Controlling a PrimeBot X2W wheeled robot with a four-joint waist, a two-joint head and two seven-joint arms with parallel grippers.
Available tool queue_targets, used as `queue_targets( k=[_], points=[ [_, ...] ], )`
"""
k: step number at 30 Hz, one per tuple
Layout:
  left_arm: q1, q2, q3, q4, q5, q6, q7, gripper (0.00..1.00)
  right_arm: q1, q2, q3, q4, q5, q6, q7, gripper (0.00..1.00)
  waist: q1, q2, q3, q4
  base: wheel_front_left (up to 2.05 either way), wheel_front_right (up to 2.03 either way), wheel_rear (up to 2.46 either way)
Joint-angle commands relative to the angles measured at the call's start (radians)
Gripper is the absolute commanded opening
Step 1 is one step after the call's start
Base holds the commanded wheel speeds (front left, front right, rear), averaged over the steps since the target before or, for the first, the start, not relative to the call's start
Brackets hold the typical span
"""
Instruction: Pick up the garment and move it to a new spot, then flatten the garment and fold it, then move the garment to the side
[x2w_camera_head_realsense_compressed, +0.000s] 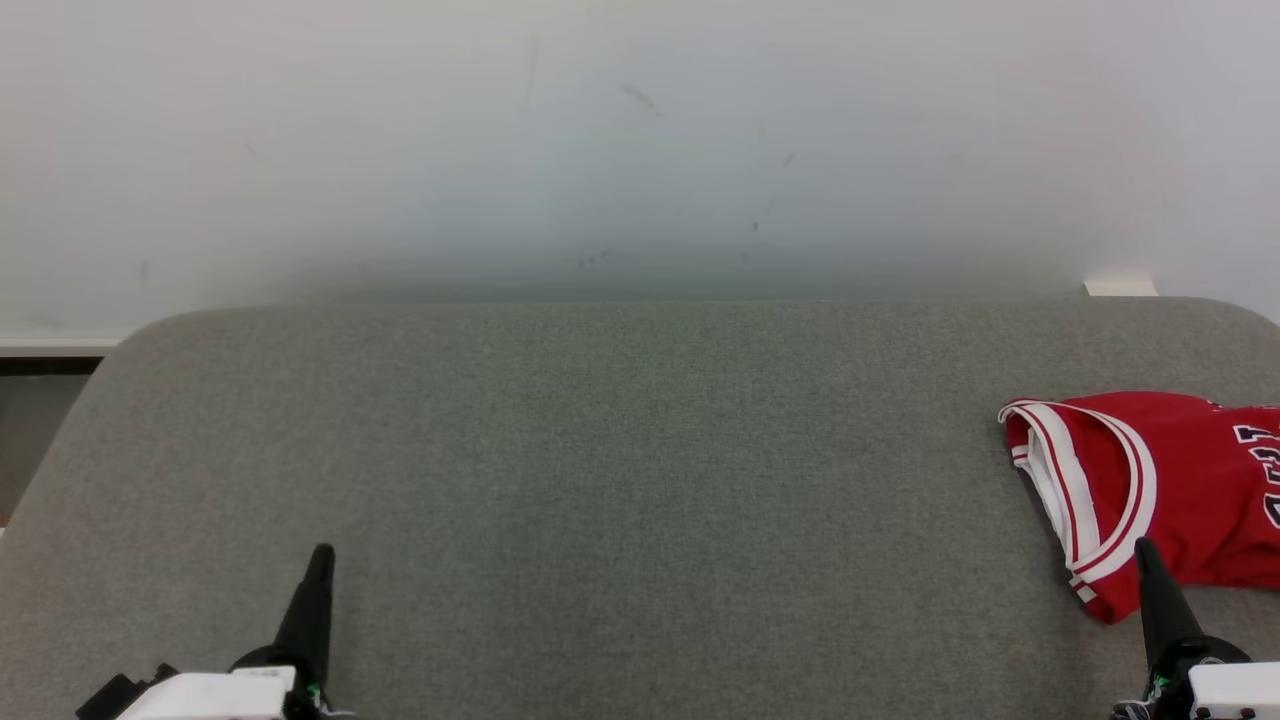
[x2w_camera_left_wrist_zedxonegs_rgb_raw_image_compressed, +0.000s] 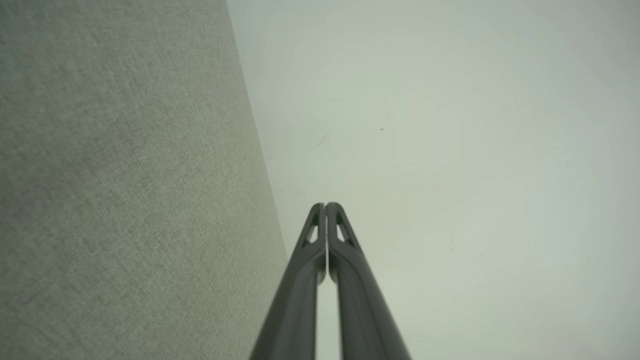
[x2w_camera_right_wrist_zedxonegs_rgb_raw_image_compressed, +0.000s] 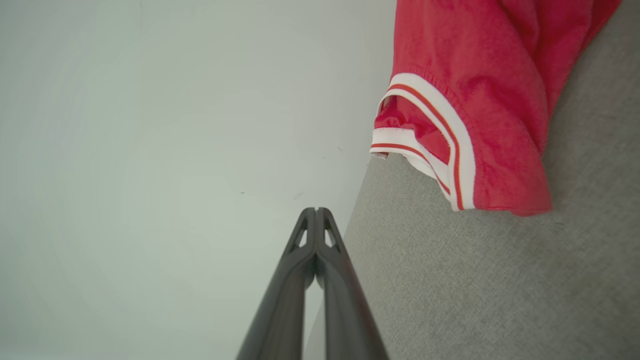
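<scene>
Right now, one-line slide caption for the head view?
Red jersey lies on the grey table's right side near the shut right gripper; left gripper also shut.

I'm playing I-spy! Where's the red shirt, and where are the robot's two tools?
red shirt (x2w_camera_head_realsense_compressed: 1195, 480): head view, on its red chest cloth.
left tool (x2w_camera_head_realsense_compressed: 321, 553): head view, at its shut fingertips.
right tool (x2w_camera_head_realsense_compressed: 1144, 546): head view, at its shut fingertips.

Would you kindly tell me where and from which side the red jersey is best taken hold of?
Likely the red jersey by its white-trimmed opening, which is bunched and nearest the shut right tool; approach from the near side.
</scene>
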Motion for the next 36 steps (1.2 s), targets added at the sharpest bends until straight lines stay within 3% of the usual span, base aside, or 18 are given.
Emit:
queue_targets(
  k=[1,18,36],
  points=[
    [-0.011,0.007,0.007,-0.006,-0.026,-0.005,0.006,0.0,-0.013,0.001,-0.006,-0.007,0.015,-0.001,0.006,0.0,-0.0001,0.0,0.001,0.001,0.0,0.0,0.0],
    [-0.022,0.007,0.019,-0.01,-0.141,-0.009,0.037,0.0,-0.024,0.007,-0.025,-0.008,0.112,-0.002,0.036,0.0,-0.0001,0.0,0.012,0.01,0.0,0.0,0.0],
    [-0.021,0.007,0.019,-0.009,-0.139,-0.009,0.037,0.0,-0.022,0.007,-0.024,-0.007,0.108,-0.002,0.036,0.0,-0.0001,0.0,0.012,0.01,0.0,0.0,0.0]
  ],
)
